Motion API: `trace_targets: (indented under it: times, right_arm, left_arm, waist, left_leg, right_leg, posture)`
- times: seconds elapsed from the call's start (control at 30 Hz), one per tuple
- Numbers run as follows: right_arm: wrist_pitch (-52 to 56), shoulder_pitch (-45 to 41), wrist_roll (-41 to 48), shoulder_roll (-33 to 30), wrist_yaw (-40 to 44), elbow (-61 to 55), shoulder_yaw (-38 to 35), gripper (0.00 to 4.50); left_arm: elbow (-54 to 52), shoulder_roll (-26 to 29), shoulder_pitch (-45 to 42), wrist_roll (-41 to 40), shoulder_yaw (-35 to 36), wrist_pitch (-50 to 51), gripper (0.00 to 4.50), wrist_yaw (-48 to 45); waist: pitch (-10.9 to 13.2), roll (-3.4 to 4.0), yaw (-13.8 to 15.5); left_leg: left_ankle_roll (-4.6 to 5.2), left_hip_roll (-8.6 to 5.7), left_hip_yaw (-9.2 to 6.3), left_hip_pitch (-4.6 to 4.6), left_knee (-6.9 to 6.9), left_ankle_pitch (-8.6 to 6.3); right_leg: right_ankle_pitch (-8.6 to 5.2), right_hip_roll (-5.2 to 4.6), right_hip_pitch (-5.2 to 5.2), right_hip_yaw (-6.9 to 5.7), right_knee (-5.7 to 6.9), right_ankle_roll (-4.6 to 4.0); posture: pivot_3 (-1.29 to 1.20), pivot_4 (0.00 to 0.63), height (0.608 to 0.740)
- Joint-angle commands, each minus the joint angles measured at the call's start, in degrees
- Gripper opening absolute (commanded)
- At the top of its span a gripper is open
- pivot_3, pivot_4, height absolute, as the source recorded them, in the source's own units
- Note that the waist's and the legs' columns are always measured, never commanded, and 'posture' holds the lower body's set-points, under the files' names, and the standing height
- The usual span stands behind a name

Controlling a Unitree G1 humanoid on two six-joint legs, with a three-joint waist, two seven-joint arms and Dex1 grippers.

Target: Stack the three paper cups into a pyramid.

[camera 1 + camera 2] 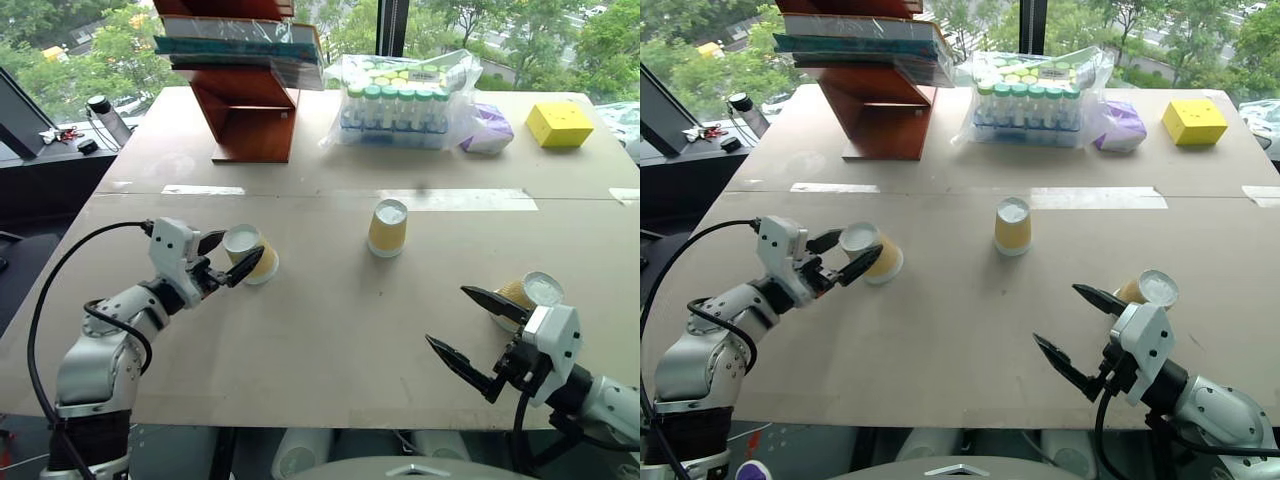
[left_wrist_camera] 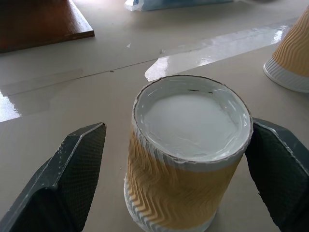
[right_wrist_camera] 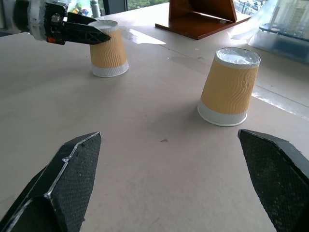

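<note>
Three paper cups stand upside down and apart on the table. The left cup (image 1: pixel 254 258) sits between the two fingers of my left gripper (image 1: pixel 242 246), which is open around it. In the left wrist view the fingers (image 2: pixel 72 169) flank that cup (image 2: pixel 186 169) with a gap on the left side only. The middle cup (image 1: pixel 388 228) stands alone. The right cup (image 1: pixel 535 293) is partly hidden behind my right gripper (image 1: pixel 447 315), which hangs open and empty above the table's near right. The right wrist view shows the left cup (image 3: pixel 108 50) and the middle cup (image 3: pixel 229 87).
At the back of the table (image 1: pixel 330 330) stand a brown wooden rack (image 1: pixel 245 110) with books on it, a plastic bag of green-capped bottles (image 1: pixel 400 100), a purple-white pouch (image 1: pixel 487 130) and a yellow box (image 1: pixel 560 123). A shiny tape strip (image 1: pixel 470 200) runs across the tabletop.
</note>
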Motion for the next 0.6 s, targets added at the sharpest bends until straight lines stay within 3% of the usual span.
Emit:
trace_targets:
  times: [0.03,0.1,0.23,0.4,0.6]
  right_arm:
    - [-1.3,0.1,0.2,-0.2,0.3,-0.8,-0.6,4.50]
    - [-1.3,0.2,0.2,-0.1,0.3,-0.9,-0.8,4.50]
    - [-1.4,1.0,0.0,0.0,0.1,-1.3,-1.0,4.50]
    - [-1.9,2.1,-0.2,0.1,-0.1,-1.6,-1.3,4.50]
    - [-3.0,3.3,-0.7,0.2,0.0,-0.9,-1.7,4.50]
  left_arm:
    - [0.6,0.2,-1.2,1.5,-1.1,-2.1,4.42,-1.1]
    - [1.5,-0.2,-1.9,1.7,-1.5,-3.0,4.20,-1.6]
    - [3.1,-0.6,-2.7,1.0,-1.8,-4.8,2.80,-4.0]
    - [2.9,0.2,-2.1,-1.4,-3.3,-6.4,2.80,-12.1]
    - [0.9,1.1,-3.5,-3.1,-10.4,-4.0,2.80,-22.2]
  waist:
    - [0.0,0.00,0.0]
    - [0.0,0.00,0.0]
    - [0.0,0.00,0.0]
    - [0.0,0.00,0.0]
    - [0.0,0.00,0.1]
  left_leg:
    - [0.00,0.00,0.00,-0.01,0.00,0.00]
    - [0.00,0.00,0.00,-0.01,0.00,0.00]
    - [0.00,0.00,-0.01,-0.01,0.00,0.00]
    - [0.00,0.00,0.01,-0.01,0.00,0.00]
    - [0.00,0.00,0.01,-0.02,0.00,0.00]
  right_leg:
    - [0.00,0.00,0.00,0.00,0.00,0.00]
    - [0.00,0.00,0.00,-0.01,-0.01,0.00]
    - [0.00,0.00,0.00,-0.01,0.00,0.00]
    - [0.00,0.00,-0.01,0.00,0.00,0.00]
    - [0.00,-0.01,0.00,0.00,-0.01,-0.01]
  posture:
    - [0.00,0.150,0.740]
    - [0.00,0.150,0.740]
    - [0.00,0.150,0.740]
    - [0.00,0.150,0.740]
    - [0.00,0.150,0.740]
